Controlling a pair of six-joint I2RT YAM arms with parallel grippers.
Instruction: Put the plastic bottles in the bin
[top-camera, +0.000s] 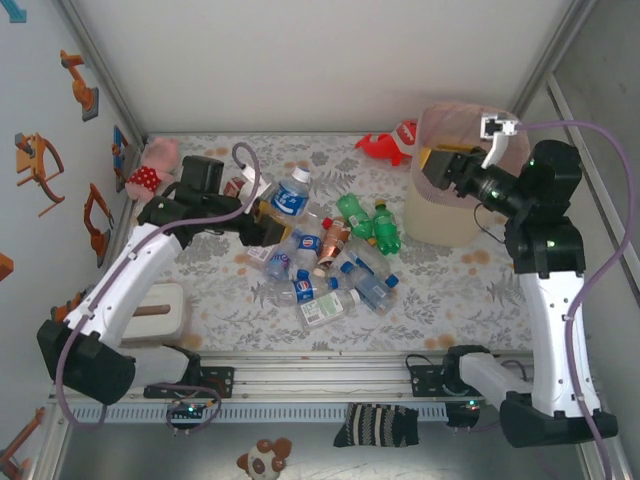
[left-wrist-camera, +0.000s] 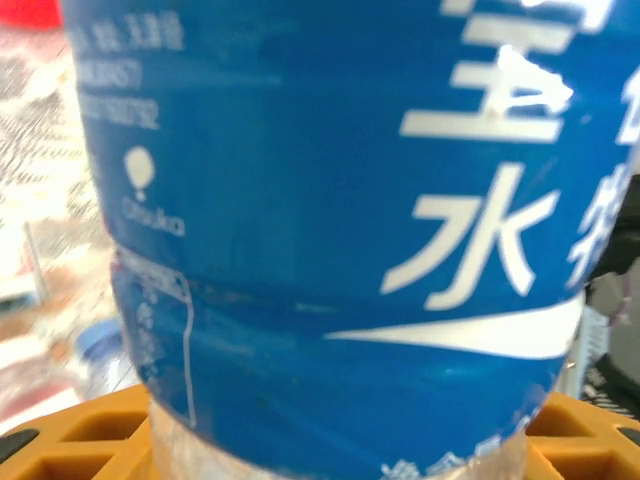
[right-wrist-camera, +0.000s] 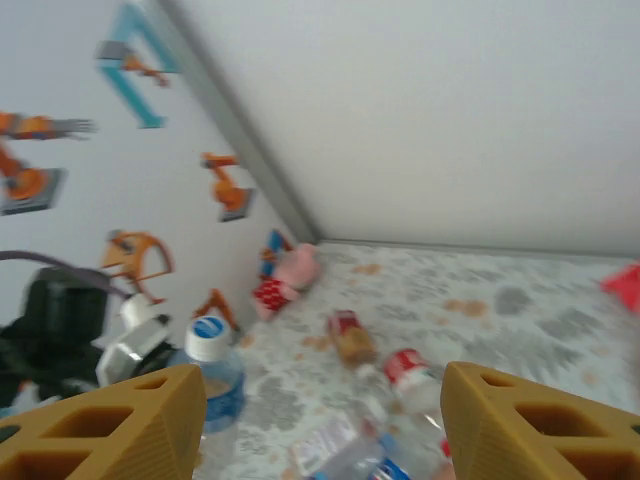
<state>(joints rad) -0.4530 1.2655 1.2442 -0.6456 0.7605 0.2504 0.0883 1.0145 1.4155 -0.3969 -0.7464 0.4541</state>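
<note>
I see left gripper clamped on blue-labelled bottle at its 1 o'clock; clear body, white lettering, near bottle pile. Right gripper jaws apart, empty, at 9 o'clock rim of cream, pink-lined bin.

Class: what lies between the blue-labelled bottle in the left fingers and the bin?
Two green bottles lie side by side on the table between them, seen in the top external view.

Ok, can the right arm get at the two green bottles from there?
Probably yes. The right gripper hangs open and empty by the bin, and the green bottles lie uncovered at the edge of the pile nearest it.
</note>
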